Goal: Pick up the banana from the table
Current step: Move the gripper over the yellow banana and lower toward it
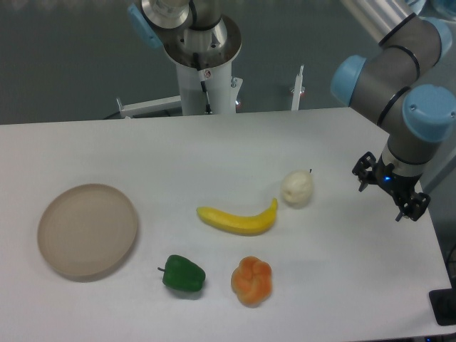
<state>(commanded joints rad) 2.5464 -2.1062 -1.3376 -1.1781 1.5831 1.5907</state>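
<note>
The yellow banana [239, 219] lies on the white table [214, 149] near its middle, curved, with its ends pointing up. My gripper [389, 189] hangs near the table's right edge, well to the right of the banana and apart from it. Its two black fingers [365, 170] stand spread apart with nothing between them.
A pale cream pear [297, 189] sits just right of the banana's upper end. A lumpy orange fruit [252, 280] and a green pepper [184, 274] lie in front of the banana. A round beige plate [87, 229] is at the left. The arm's base column [204, 71] stands at the back.
</note>
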